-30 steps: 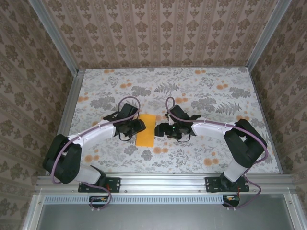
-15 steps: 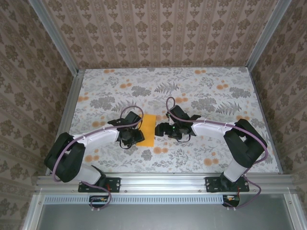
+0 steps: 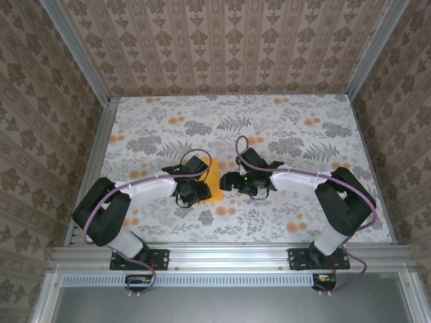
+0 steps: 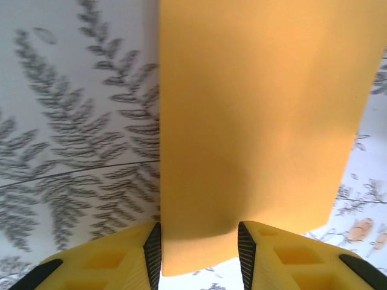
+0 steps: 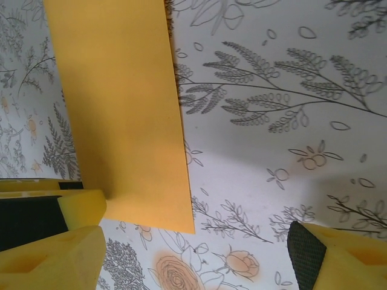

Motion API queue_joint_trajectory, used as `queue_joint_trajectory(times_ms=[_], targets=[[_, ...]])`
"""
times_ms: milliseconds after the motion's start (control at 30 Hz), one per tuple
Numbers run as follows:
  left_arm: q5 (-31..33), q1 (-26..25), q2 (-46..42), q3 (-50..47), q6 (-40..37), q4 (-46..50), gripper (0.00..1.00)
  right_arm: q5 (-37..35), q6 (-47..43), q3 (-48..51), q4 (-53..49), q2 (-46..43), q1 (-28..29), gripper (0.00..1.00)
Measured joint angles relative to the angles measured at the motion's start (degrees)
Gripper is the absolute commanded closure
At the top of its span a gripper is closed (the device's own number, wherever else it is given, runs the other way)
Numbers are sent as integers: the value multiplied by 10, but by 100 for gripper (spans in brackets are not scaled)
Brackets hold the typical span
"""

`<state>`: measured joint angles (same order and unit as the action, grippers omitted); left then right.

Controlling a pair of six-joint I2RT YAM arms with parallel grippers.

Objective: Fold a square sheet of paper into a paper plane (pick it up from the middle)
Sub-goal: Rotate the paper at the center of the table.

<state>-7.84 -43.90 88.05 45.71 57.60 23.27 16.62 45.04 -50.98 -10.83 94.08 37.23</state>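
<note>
Two claws meet at the square sheet of paper (image 3: 215, 188), folded double on the table (image 3: 283, 121). My left claw (image 3: 190, 192) has slid onto it, jaws narrowing yet apart. My right claw (image 3: 234, 182) waits wide open beside it, so I judge creasing comes next.

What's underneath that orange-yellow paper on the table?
The floral table cover shows on both sides of the sheet of paper, so it likely continues beneath. The part underneath is hidden.

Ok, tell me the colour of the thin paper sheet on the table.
Plain bright orange-yellow paper sheet; clearest in the left wrist view.
</note>
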Motion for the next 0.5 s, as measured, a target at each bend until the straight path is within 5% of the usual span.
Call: queue_joint_trajectory(times_ms=[300, 500], targets=[[26, 10, -24, 14, -12, 36, 58, -1, 2, 10, 0, -18, -17, 18], [10, 36, -64, 6, -22, -2, 73, 22, 15, 16, 16, -18, -17, 18]])
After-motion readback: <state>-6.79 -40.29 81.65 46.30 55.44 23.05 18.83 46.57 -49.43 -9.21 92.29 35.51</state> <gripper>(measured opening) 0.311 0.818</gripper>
